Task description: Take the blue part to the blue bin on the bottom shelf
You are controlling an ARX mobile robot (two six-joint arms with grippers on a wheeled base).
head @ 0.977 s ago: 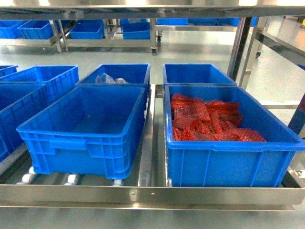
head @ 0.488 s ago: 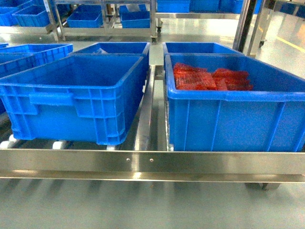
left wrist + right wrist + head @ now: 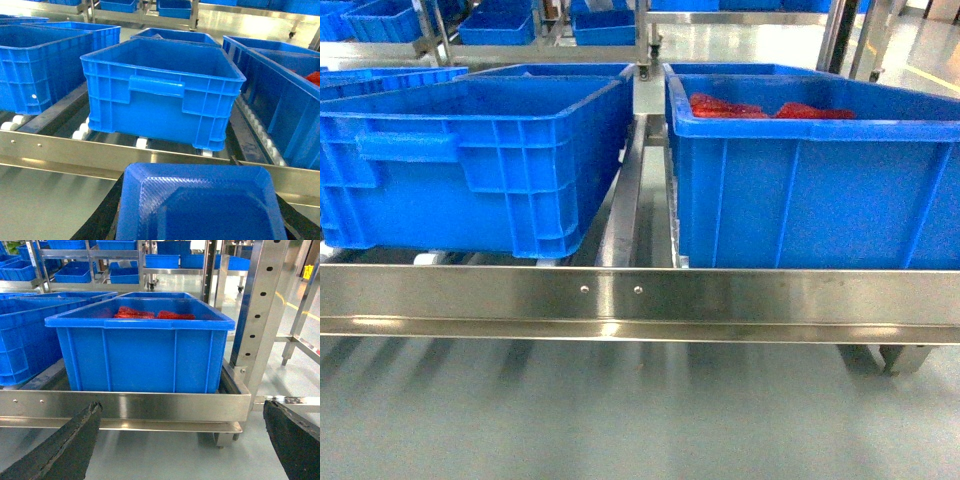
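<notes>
Lower head view than before; left claw [image 3: 197,210] clamped on blue part [image 3: 200,200]; right claw [image 3: 180,440] apart.

pale grey-green floor [image 3: 620,420] shines, smooth and glossy. behind, more steel racks [image 3: 90,255] carry blue bins [image 3: 75,274] in rows. on the right a perforated steel upright [image 3: 260,305] rises. a yellow line [image 3: 935,80] marks the far floor, bright overhead light reflecting.
</notes>
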